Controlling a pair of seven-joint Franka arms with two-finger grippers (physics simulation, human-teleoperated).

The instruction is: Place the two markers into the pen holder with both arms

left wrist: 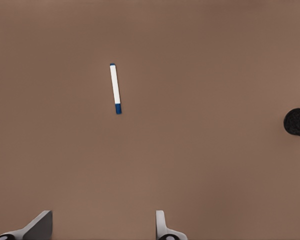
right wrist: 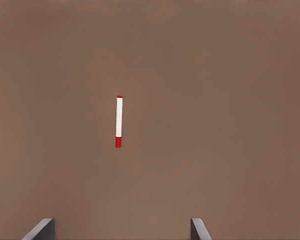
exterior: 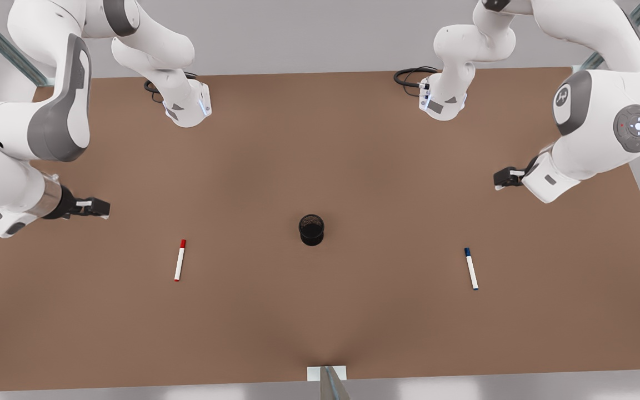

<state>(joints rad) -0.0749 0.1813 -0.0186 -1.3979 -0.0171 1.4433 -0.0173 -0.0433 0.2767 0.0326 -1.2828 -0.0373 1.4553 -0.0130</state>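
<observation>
The red-capped marker [exterior: 179,260] lies flat on the brown table [exterior: 320,328] toward the front view's left. The blue-capped marker [exterior: 471,268] lies flat toward the front view's right. Between them stands the black pen holder [exterior: 311,229], upright. My right gripper [exterior: 103,208] hovers at the front view's left, behind the red marker [right wrist: 119,121] and apart from it, open [right wrist: 122,225]. My left gripper [exterior: 500,178] hovers at the front view's right, behind the blue marker [left wrist: 115,88], open [left wrist: 102,220] with nothing between its fingers. The holder's edge [left wrist: 297,123] shows in the left wrist view.
Both arm bases [exterior: 189,105] [exterior: 442,103] stand at the table's back edge, each with a black cable [exterior: 411,75] coiled beside it. A small white bracket [exterior: 326,373] sits at the middle of the front edge. Metal frame struts cross the back corners.
</observation>
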